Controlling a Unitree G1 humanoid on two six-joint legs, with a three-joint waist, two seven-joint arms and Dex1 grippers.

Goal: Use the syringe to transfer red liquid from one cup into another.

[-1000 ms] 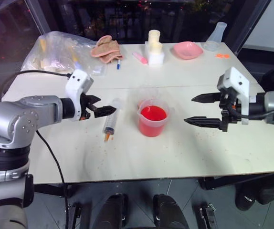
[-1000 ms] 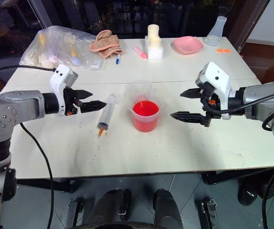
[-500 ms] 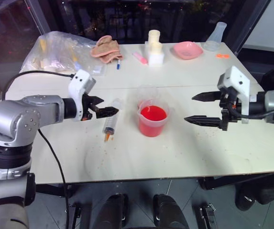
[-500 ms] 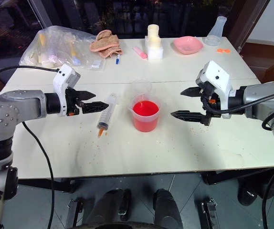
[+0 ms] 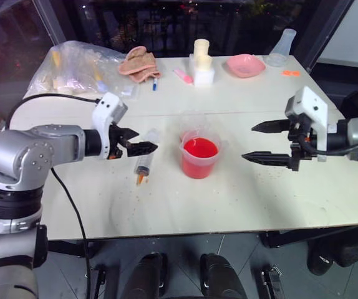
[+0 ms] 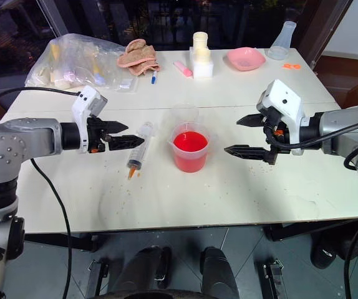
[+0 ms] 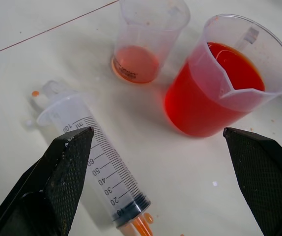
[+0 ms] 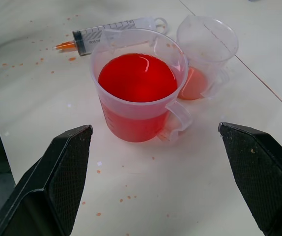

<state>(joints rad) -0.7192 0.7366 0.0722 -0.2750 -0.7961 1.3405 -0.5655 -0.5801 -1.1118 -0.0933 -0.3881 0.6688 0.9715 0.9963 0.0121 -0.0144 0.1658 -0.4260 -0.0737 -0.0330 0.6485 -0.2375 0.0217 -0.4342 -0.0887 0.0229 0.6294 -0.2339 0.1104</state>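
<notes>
White bench w/ seam across the middle, speckled w/ small orange spots. Dark windows behind, black frames. Grey tiled floor below. Light falls bright on bench top.

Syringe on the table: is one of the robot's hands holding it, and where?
No. The syringe lies free on the table. The left gripper hovers open beside it; the right gripper is open too.

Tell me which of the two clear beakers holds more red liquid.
The larger beaker, nearer the robot, is about half full; the smaller beaker behind it holds only a thin layer.
</notes>
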